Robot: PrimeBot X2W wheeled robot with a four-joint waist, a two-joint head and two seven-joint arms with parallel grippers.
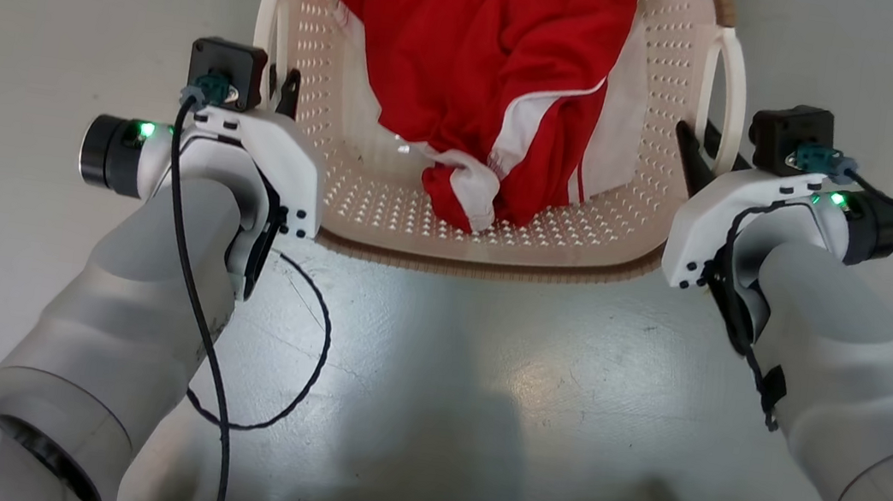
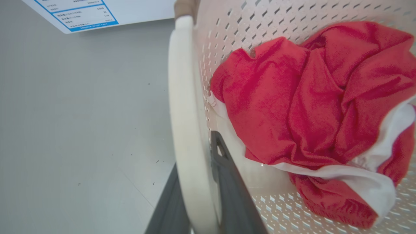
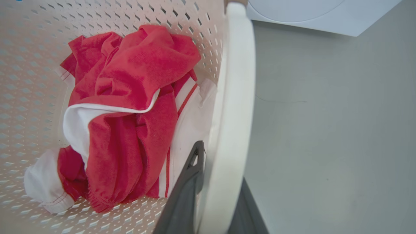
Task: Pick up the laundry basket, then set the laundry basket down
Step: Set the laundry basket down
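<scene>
The laundry basket (image 1: 384, 199) is cream-white and perforated with a brown woven-look rim, and sits at the top centre of the head view. A red and white garment (image 1: 487, 75) lies crumpled inside it. My left gripper (image 1: 278, 86) is shut on the basket's left loop handle (image 1: 267, 29). In the left wrist view that handle (image 2: 182, 97) runs between the two dark fingers of the left gripper (image 2: 195, 152). My right gripper (image 1: 705, 151) is shut on the right loop handle (image 1: 732, 81). The right gripper (image 3: 221, 162) pinches this handle (image 3: 234, 81) the same way. Whether the basket touches the floor I cannot tell.
Pale grey floor (image 1: 484, 359) surrounds the basket on all sides. A white appliance with a blue label (image 2: 84, 13) stands beyond the basket, and its rounded white front (image 3: 308, 13) shows in the right wrist view. A black cable (image 1: 284, 367) loops under my left forearm.
</scene>
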